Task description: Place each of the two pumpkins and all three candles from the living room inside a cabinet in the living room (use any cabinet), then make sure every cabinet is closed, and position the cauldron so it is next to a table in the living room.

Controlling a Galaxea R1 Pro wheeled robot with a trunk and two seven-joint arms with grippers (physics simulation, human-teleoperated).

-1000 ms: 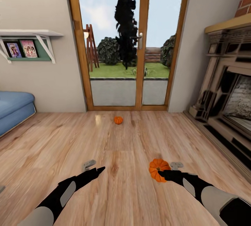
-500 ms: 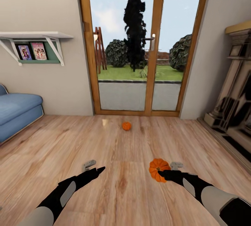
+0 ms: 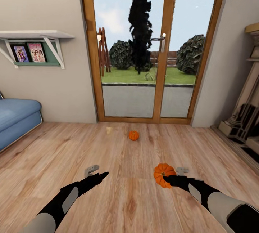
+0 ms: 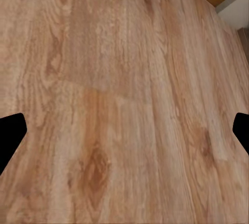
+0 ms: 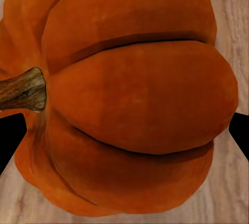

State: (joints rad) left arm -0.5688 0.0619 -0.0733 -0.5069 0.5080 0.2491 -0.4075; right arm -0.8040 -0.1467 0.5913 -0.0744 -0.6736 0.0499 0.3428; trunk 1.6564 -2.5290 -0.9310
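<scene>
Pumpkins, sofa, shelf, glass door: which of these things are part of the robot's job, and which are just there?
Part of the job:
- held pumpkin, gripped in the right pincer
- second pumpkin, on the floor near the glass door

Just there:
- blue sofa
- wall shelf with pictures
- stone fireplace
- left pincer, open and holding nothing

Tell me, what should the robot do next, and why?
Probably roll toward the second pumpkin on the floor by the glass door. The right tool already holds one pumpkin, and the left tool looks empty, free to grab it.
</scene>
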